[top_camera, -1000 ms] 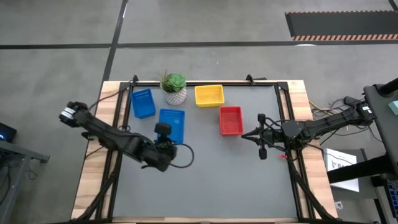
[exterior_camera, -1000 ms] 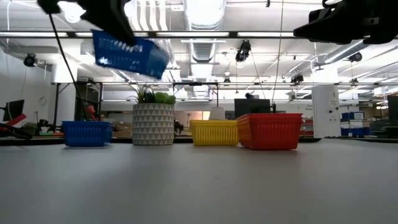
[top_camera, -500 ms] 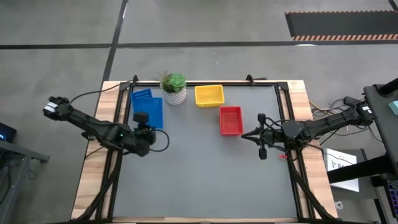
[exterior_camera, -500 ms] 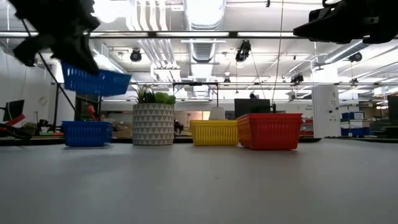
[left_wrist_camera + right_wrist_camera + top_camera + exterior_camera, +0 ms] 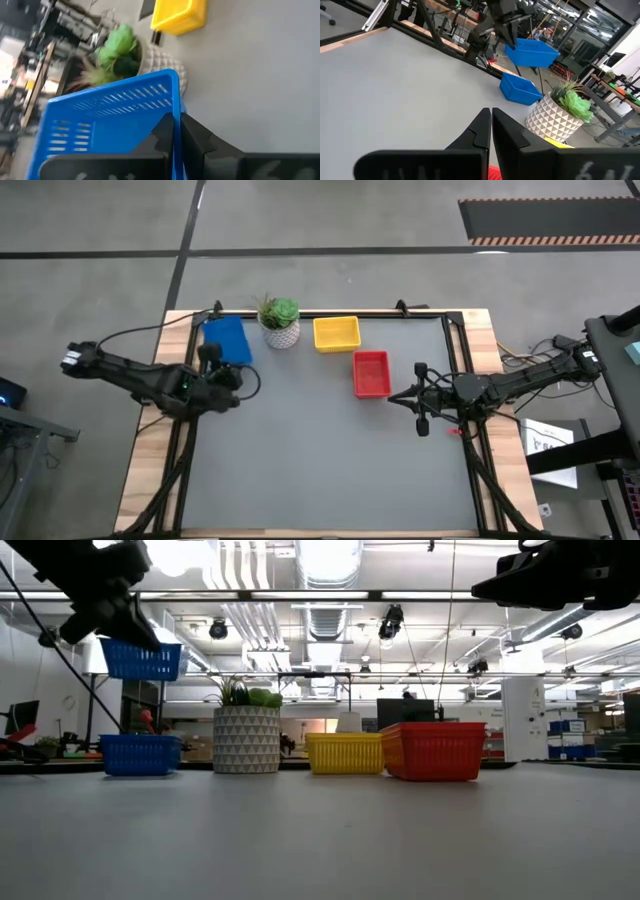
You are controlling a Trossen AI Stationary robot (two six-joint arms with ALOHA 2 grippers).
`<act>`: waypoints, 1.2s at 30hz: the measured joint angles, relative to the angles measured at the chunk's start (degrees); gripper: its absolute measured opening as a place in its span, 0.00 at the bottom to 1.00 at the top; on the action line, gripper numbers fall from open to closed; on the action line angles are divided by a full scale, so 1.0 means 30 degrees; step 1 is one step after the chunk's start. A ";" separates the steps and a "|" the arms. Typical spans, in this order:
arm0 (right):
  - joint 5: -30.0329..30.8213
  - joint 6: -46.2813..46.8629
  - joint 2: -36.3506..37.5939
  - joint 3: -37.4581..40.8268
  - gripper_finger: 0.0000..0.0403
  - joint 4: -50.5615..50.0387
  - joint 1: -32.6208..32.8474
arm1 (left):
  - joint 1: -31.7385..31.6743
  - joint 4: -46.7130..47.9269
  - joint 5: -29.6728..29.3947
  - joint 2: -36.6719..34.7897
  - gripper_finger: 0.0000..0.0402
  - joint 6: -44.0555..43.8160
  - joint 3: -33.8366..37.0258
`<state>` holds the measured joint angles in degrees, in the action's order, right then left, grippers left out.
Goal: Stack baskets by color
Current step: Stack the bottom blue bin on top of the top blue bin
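High view: The left gripper sits at the table's far left corner, clamped on the rim of a blue basket that covers the spot beside the potted plant. The yellow basket lies just right of the plant. The red basket lies nearer the table's middle, close to the yellow one. The right gripper waits over the grey table just right of the red basket, fingers pressed together and empty.

Low view: The held blue basket hangs level in the air, directly above a second blue basket resting on the table; the two are apart. The plant in its white patterned pot stands to the right, then the yellow basket and the red basket, which overlap in this view.

Left wrist view: The left gripper's fingers pinch the wall of the blue basket. The plant and yellow basket lie beyond.

Right wrist view: The right gripper is clenched on nothing. Across the table, the lifted blue basket hangs over the resting blue basket, beside the plant.
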<state>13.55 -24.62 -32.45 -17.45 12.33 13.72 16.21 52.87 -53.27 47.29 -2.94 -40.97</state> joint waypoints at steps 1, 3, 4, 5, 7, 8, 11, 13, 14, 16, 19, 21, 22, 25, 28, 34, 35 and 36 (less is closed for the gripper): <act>0.0000 0.0000 0.0000 0.0000 0.02 0.0003 0.0000 | -0.0365 0.0030 -0.0001 -0.0002 0.00 -0.0013 0.0008; -0.0001 0.0000 0.0000 0.0000 0.02 0.0003 0.0000 | -0.1177 0.0025 -0.0040 0.0106 0.00 -0.0037 0.0008; 0.0005 0.0000 0.0000 0.0000 0.02 0.0003 0.0000 | -0.1615 0.0025 -0.0059 0.0178 0.00 -0.0035 0.0010; -0.0002 0.0000 0.0000 0.0000 0.02 0.0003 0.0000 | -0.2048 0.0012 -0.0050 0.0281 0.00 0.0009 0.0018; -0.0002 0.0000 0.0000 0.0000 0.02 0.0005 0.0000 | -0.3004 0.0010 0.0142 0.0616 0.00 0.0107 0.0023; -0.0002 0.0000 0.0000 0.0000 0.02 0.0003 0.0000 | -0.3459 0.0003 0.0220 0.0797 0.00 0.0182 0.0030; -0.0003 0.0000 0.0000 0.0000 0.02 0.0003 0.0000 | -0.4630 0.0011 0.0371 0.1190 0.00 0.0544 0.0037; -0.0009 -0.0006 0.0000 0.0000 0.02 -0.0002 0.0000 | -0.5302 0.0044 0.0784 0.1436 0.00 0.1308 0.0042; -0.0009 0.0000 0.0000 0.0000 0.02 0.0003 0.0000 | -0.5626 0.0045 0.1062 0.1627 0.00 0.1610 0.0045; -0.0016 0.0000 0.0000 0.0000 0.02 -0.0001 0.0000 | -0.6219 0.0044 0.1463 0.2043 0.00 0.1843 0.0045; -0.0020 0.0000 0.0000 0.0000 0.02 0.0003 0.0000 | -0.7077 0.0054 0.2998 0.2574 0.00 0.3144 0.0045; -0.0031 0.0000 0.0000 0.0000 0.02 0.0001 0.0000 | -0.7658 0.0041 0.4052 0.2945 0.00 0.4286 0.0045; -0.0031 0.0000 0.0000 0.0000 0.02 0.0003 0.0000 | -0.7921 0.0051 0.4276 0.3122 0.00 0.4675 0.0045; -0.0074 0.0000 0.0000 0.0000 0.02 -0.0004 0.0000 | -0.8820 0.0046 0.4302 0.3521 0.00 0.5756 0.0045; -0.0067 0.0000 0.0000 0.0000 0.02 0.0003 0.0000 | -0.9666 0.0001 0.4887 0.3781 0.00 0.7129 0.0045; -0.0067 0.0000 0.0000 0.0000 0.02 0.0000 0.0000 | -1.1080 -0.1586 0.7220 0.3866 0.00 0.8793 0.0045; -0.0067 0.0006 0.0000 0.0000 0.02 0.0003 0.0000 | -1.1263 -0.1941 0.7560 0.3831 0.00 0.9062 0.0045; -0.0069 0.0020 0.0000 0.0000 0.02 -0.0002 0.0000 | -1.1436 -0.2337 0.7834 0.3795 0.00 0.9186 0.0045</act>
<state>13.34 -24.56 -32.45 -17.45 12.32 13.72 -18.10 45.86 -29.77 58.68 24.62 -40.84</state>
